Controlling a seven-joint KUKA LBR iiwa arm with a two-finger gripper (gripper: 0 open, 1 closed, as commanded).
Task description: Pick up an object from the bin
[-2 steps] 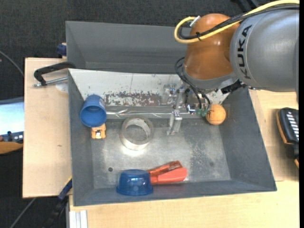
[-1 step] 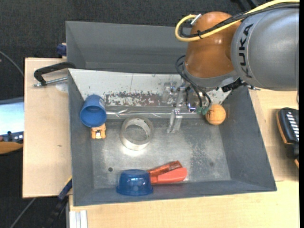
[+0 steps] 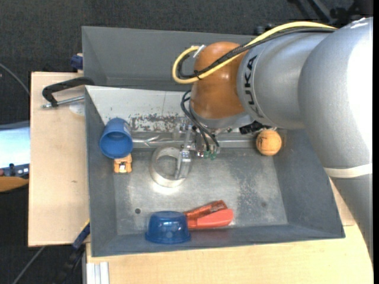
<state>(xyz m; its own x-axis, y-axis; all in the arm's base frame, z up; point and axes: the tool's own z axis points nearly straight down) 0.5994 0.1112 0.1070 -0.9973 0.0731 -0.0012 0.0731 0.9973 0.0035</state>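
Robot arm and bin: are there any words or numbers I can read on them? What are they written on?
"KUKA": black letters running sideways on the grey arm, beside its orange cover.
There are no words or numbers to read on the blue cup, the blue bowl, the orange ball or the bin.

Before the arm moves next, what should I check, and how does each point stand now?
1. Gripper above the clear round container, near its right rim: ok.
2. Grip on that container: cannot tell.
3. Blue cup, on its side at left, apart from the container: ok.
4. Orange ball at the right, far from the container: ok.
5. Blue bowl and red tool by the lower wall, out of the way: ok.
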